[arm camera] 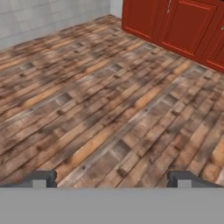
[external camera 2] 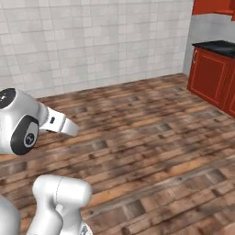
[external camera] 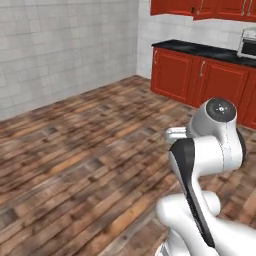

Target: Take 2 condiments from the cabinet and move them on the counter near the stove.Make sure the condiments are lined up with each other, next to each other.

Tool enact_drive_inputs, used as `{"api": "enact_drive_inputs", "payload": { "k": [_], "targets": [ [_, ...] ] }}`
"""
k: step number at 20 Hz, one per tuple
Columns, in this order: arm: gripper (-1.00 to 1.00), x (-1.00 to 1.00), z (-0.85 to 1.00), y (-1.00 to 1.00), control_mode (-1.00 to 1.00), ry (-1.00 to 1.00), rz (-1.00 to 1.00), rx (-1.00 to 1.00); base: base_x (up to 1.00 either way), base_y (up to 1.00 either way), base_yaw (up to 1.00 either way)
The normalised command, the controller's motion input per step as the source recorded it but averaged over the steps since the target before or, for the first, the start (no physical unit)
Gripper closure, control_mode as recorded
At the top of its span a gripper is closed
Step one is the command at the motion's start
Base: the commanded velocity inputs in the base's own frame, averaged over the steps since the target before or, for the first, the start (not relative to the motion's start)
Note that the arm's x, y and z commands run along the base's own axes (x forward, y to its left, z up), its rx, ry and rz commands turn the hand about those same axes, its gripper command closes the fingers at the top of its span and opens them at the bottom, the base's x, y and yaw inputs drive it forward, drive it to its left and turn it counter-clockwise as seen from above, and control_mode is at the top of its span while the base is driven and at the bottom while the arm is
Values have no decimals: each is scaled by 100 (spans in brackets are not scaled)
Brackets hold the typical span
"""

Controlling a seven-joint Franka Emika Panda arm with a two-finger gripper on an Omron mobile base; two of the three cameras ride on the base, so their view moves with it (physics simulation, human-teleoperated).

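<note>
One black marble-look counter [external camera: 200, 48] sat on red base cabinet doors [external camera: 172, 73]. One steel microwave [external camera: 247, 44] stood on it. Claw [arm camera: 112, 178] was spread wide, empty over the wood plank floor [arm camera: 87, 100].

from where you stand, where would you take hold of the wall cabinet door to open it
By its silver bar handle, near the lower edge of the red wall cabinet. The bar runs upright on the door front, so come straight from the front, with the open gripper straddling it sideways.
</note>
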Motion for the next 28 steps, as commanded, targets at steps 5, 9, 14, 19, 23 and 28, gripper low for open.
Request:
{"api": "enact_drive_inputs", "payload": {
  "k": [5, 9, 14, 19, 23, 28],
  "targets": [
    [-100, 0, 0, 0, 100, 0, 0, 0, 100, 48, -15],
    [-100, 0, 0, 0, 100, 0, 0, 0, 100, 42, -4],
    [-100, 0, 0, 0, 100, 0, 0, 0, 100, 15, -6],
    [-100, 0, 0, 0, 100, 0, 0, 0, 100, 0, -16],
    [-100, 0, 0, 0, 100, 0, 0, 0, 31, 2, -79],
    [-100, 0, 0, 0, 100, 0, 0, 0, 28, 24, -86]
  ]
}}
